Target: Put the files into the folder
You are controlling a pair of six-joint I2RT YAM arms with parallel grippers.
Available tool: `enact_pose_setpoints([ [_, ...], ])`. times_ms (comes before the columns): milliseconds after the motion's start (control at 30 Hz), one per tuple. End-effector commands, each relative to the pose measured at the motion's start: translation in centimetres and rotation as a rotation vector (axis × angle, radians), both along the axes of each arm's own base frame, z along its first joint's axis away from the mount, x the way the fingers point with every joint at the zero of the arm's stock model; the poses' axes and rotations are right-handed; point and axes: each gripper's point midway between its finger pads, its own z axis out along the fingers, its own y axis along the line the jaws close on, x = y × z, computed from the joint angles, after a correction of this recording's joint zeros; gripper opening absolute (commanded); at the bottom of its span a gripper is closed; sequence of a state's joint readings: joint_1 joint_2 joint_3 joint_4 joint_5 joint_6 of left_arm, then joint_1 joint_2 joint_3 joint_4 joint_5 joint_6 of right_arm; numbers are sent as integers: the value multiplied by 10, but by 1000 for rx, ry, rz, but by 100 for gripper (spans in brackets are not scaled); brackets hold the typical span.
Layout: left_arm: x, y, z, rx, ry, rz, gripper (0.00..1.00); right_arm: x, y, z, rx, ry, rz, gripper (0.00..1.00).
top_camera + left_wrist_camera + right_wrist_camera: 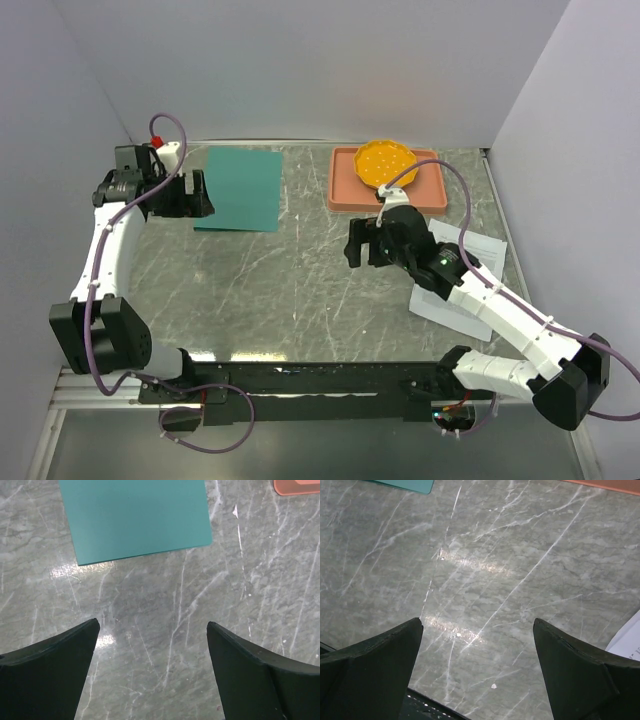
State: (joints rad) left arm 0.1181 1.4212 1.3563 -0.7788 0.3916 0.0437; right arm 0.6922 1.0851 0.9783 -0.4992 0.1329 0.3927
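Files (487, 250) on table (300, 275), partly under right arm (505, 308); folder (240, 188) flat far left. Left end effector (152, 627) and right end effector (477, 622) wide open, empty.

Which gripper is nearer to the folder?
Left. The left gripper is at the left edge of the folder; the right gripper is well off to its right.

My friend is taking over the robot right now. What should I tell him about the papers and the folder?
Left gripper: open, empty, close to the folder.
Right gripper: open, empty, over bare table.
The folder lies flat at the far left. The files lie on the right, partly under the right arm, near the pink tray.
Done: nothing yet, no sheet is held.
Left: pick up the files and put them into the folder.
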Motion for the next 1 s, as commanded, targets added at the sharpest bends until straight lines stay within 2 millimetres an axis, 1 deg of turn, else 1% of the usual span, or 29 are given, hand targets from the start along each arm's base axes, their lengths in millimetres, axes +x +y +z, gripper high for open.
enact_pose_setpoints([
  [0, 2, 4, 6, 59, -66, -34, 96, 2, 2, 22, 13, -70, 0, 99],
  [67, 3, 2, 6, 76, -73, -67, 96, 0, 3, 24, 12, -84, 2, 99],
  [100, 4, 3, 2, 120, -74, -91, 96, 1, 1, 26, 4, -94, -5, 99],
  [133, 8, -4, 3, 155, -95, -114, 96, 1, 1, 26, -4, -97, -9, 99],
  [167, 9, -5, -1, 187, -98, -122, 96, 1, -1, 24, -19, -93, -14, 99],
  [200, 13, 1, -5, 251, -102, -104, 96, 4, -4, 26, -33, -101, -28, 99],
  [233, 18, -10, -5, 280, -127, -127, 96, 5, -5, 25, -43, -101, -35, 99],
  [300, 22, -14, -19, 338, -113, -150, 96, 7, -8, 26, -53, -109, -52, 99],
  [333, 26, -17, -22, 383, -121, -153, 96, 8, -11, 28, -55, -120, -67, 99],
  [400, 28, -23, -38, 430, -109, -194, 96, 8, -14, 28, -51, -129, -85, 99],
  [433, 30, -20, -43, 468, -113, -191, 96, 8, -15, 28, -49, -132, -91, 99],
  [467, 31, -24, -52, 479, -124, -211, 96, 8, -16, 27, -47, -130, -98, 99],
  [500, 35, -16, -56, 546, -136, -208, 96, 8, -16, 27, -42, -127, -104, 99],
  [533, 36, -16, -59, 577, -150, -212, 96, 7, -18, 26, -44, -122, -109, 99],
  [567, 39, -10, -67, 615, -165, -201, 96, 6, -18, 24, -47, -116, -112, 99],
  [633, 41, -4, -74, 699, -190, -220, 96, 6, -20, 22, -47, -112, -119, 99],
  [667, 45, 5, -79, 761, -212, -214, 96, 5, -20, 19, -51, -109, -121, 99],
  [733, 48, 12, -84, 828, -236, -205, 96, 5, -22, 18, -51, -109, -126, 99],
  [767, 44, 21, -94, 893, -219, -214, 96, 5, -22, 17, -51, -109, -128, 99],
  [800, 52, 22, -88, 919, -267, -195, 96, 5, -22, 17, -49, -109, -129, 99],
  [833, 54, 24, -89, 946, -279, -192, 96, 5, -22, 16, -50, -108, -131, 99],
  [867, 52, 28, -98, 987, -264, -216, 96, 6, -22, 17, -47, -109, -134, 98],
  [900, 58, 32, -92, 1023, -294, -182, 96, 6, -21, 17, -45, -109, -135, 97],
  [967, 57, 35, -102, 1071, -282, -210, 96, 7, -20, 16, -45, -103, -136, 96],
])
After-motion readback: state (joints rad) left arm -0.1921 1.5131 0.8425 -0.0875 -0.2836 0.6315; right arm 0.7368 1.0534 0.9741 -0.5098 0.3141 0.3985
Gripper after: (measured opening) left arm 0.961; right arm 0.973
